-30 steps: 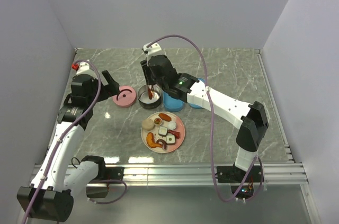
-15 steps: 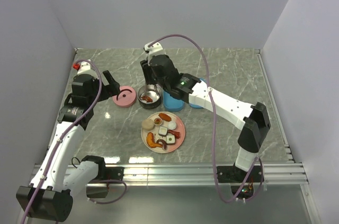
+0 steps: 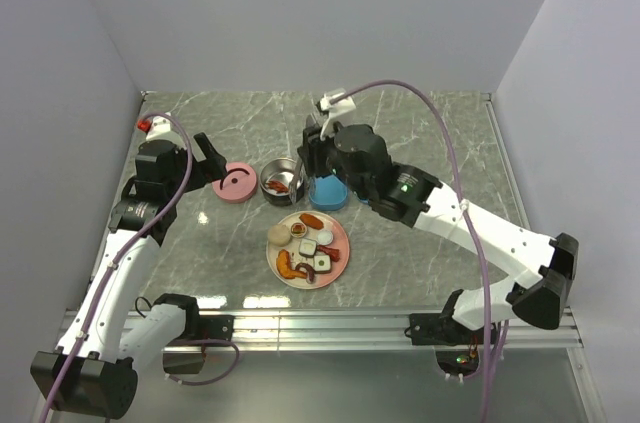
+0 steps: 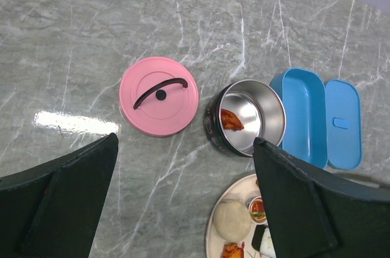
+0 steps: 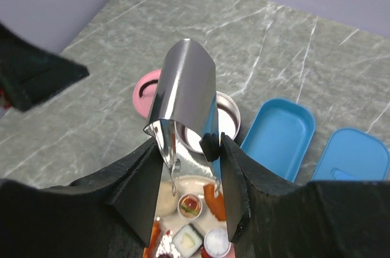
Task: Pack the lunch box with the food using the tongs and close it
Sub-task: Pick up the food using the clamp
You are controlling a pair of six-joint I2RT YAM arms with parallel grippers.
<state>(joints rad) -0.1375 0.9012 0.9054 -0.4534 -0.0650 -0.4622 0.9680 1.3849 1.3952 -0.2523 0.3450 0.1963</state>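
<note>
Right end effector point(image 5: 190, 154): pinching the slim silver metal tongs point(image 5: 183, 81) between its fingers, the joined end pointing up and the two thin arms pointing down over the counter's middle.
Left end effector point(image 4: 186, 142): hovering with its fingers spread wide, gripping nothing, toward the left edge of the grey marble counter point(image 3: 430, 133).
Toy food pieces point(image 3: 318, 263): lying on a round pink plate point(image 3: 343, 235) toward the near edge.
Round steel container point(image 4: 268, 114): sitting open mid-counter, holding one orange piece point(image 4: 231, 119).
Round pink lid point(image 4: 159, 96): lying just left of the container.
Blue oval box point(image 4: 303, 114): standing open, touching the container's right side, its blue lid point(image 4: 343, 122) lying beside it.
</note>
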